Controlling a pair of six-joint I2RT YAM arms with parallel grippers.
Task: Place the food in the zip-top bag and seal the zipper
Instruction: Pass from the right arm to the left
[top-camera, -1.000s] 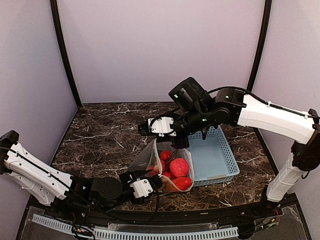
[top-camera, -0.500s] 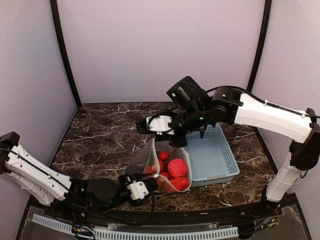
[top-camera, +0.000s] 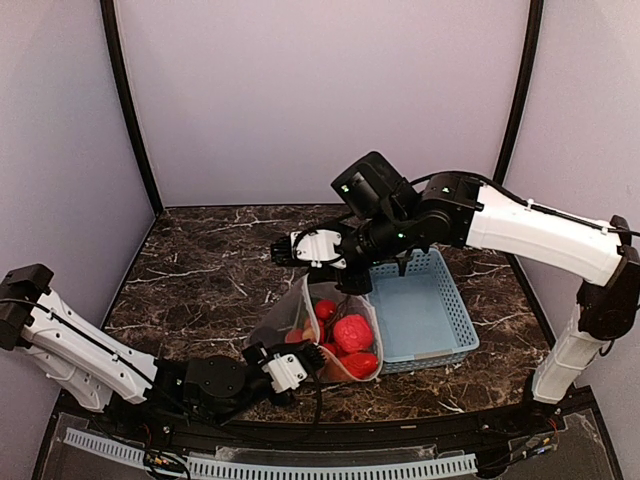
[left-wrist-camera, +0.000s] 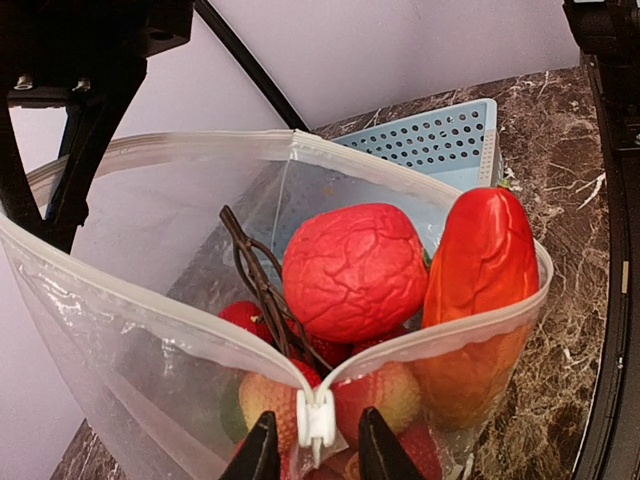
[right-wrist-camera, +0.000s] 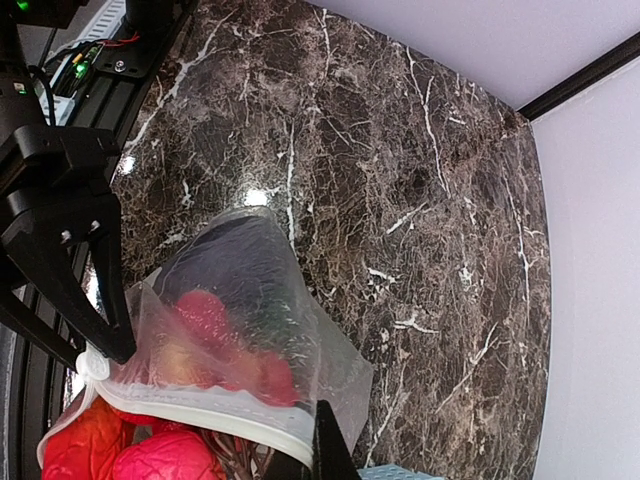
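Observation:
The zip-top bag (top-camera: 292, 322) stands open against the basket, stuffed with the food (top-camera: 352, 333). In the left wrist view a wrinkled red round piece (left-wrist-camera: 355, 270) and a long orange-red piece (left-wrist-camera: 480, 270) top the pile, with red-yellow pieces lower down. The zipper (left-wrist-camera: 150, 300) gapes wide, and its white slider (left-wrist-camera: 316, 420) sits at the near corner. My left gripper (left-wrist-camera: 316, 452) straddles the slider, a thin gap on each side. My right gripper (right-wrist-camera: 325, 455) is shut on the bag's far mouth edge (right-wrist-camera: 230, 425) and holds it up.
The light-blue slotted basket (top-camera: 435, 320) stands right of the bag, touching it. Dark marble tabletop (top-camera: 210, 270) stretches to the left and back. Purple walls close the cell, and a black rail (top-camera: 330, 430) runs along the near edge.
My left gripper's jaws have narrowed around the slider. The right gripper has drifted slightly left with the bag's edge in it.

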